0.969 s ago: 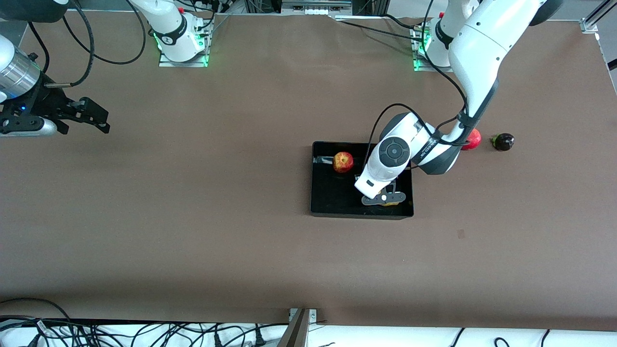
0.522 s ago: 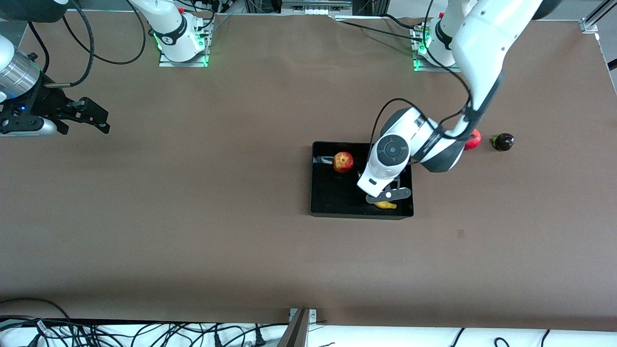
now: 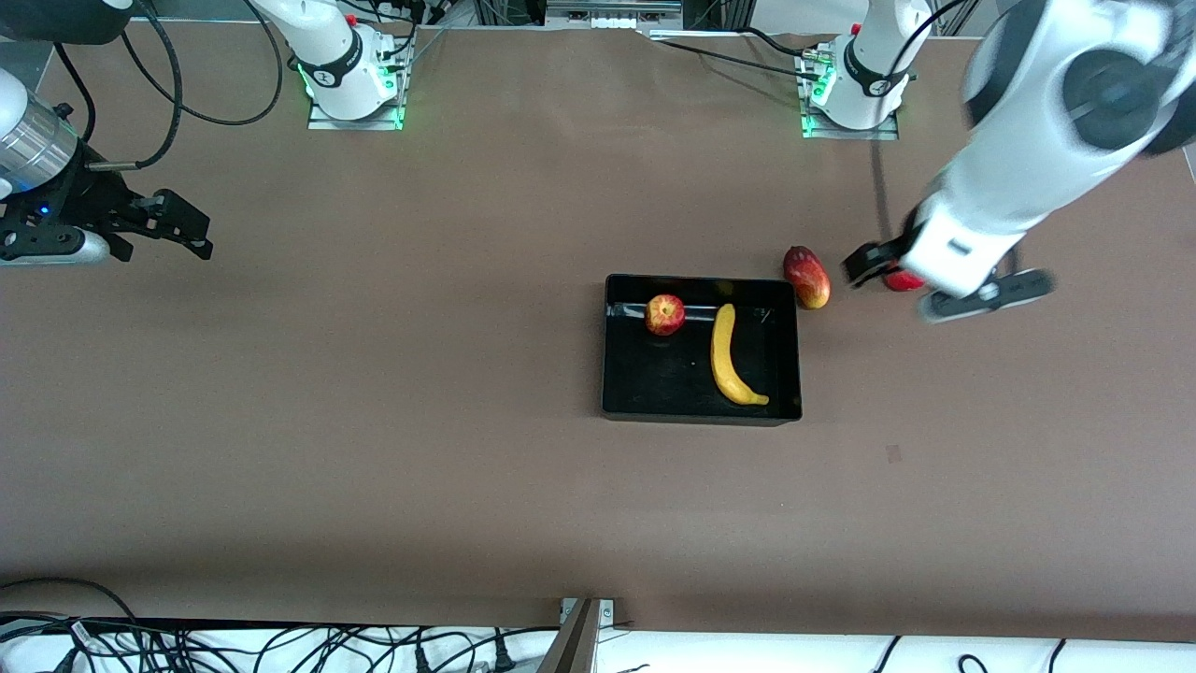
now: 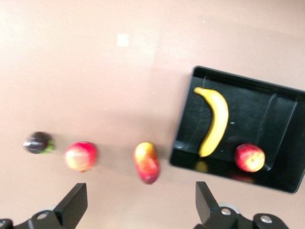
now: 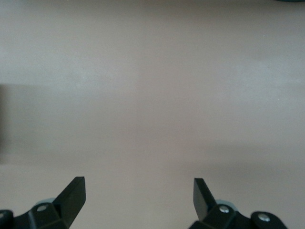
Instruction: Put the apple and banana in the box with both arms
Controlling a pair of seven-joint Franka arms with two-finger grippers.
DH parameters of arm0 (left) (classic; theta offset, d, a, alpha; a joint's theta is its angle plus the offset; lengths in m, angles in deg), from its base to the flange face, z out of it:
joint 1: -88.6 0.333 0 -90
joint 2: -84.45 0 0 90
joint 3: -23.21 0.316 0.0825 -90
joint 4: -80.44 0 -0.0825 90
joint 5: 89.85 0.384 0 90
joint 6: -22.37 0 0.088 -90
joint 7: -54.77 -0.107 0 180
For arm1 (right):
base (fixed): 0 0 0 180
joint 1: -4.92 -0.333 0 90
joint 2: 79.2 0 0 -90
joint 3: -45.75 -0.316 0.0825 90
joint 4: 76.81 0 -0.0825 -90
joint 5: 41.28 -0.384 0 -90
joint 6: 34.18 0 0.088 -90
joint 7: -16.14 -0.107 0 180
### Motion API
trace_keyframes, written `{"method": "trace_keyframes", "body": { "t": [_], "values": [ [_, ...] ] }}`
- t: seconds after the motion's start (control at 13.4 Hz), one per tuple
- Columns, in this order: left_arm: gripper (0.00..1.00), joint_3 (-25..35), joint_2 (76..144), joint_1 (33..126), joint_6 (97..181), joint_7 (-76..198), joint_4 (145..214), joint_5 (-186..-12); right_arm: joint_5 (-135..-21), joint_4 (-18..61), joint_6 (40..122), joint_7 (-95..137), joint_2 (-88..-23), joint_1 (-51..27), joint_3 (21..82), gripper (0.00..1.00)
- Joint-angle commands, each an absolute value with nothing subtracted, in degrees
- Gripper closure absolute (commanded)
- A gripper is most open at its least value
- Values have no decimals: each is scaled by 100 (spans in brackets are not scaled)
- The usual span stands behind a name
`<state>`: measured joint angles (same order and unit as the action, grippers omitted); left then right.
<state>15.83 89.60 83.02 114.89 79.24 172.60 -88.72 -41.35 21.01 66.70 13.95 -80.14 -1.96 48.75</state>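
The black box (image 3: 654, 379) stands mid-table. The apple (image 3: 664, 314) lies in it near the wall toward the bases. The banana (image 3: 728, 357) lies crosswise in it beside the apple. The left wrist view shows the box (image 4: 286, 119), the banana (image 4: 213, 121) and the apple (image 4: 249, 157) too. My left gripper (image 3: 867, 264) is open and empty, up in the air over the table beside the box, toward the left arm's end; its own view (image 4: 140, 205) shows the jaws wide apart. My right gripper (image 3: 177, 229) waits open and empty over bare table at the right arm's end (image 5: 138, 200).
An oval red-and-yellow fruit (image 3: 808, 277) (image 4: 147, 162) lies just outside the box's corner. A round red fruit (image 3: 902, 280) (image 4: 81, 155) lies farther toward the left arm's end, partly hidden by the left arm. A dark purple fruit (image 4: 38, 142) lies past it.
My left gripper has let go of the banana in the box, risen out and swung toward the left arm's end. The oval fruit is now uncovered. The right arm has not moved.
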Motion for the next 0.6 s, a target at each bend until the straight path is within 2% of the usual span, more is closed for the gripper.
{"method": "trace_keyframes", "body": {
  "t": [0.0,0.15,0.52],
  "values": [
    [0,2397,8394,8271,11246,6415,17474,-9038,-4119,2013,6645,1359,-7982,-149,4821,0],
    [0,2821,8156,8236,11245,5306,17571,-9029,-4119,2013,6645,1359,-7982,-149,4830,0],
    [0,2919,7927,8271,11246,5108,17703,-8959,-4119,2004,6645,1359,-7982,-149,4830,0]
  ]
}}
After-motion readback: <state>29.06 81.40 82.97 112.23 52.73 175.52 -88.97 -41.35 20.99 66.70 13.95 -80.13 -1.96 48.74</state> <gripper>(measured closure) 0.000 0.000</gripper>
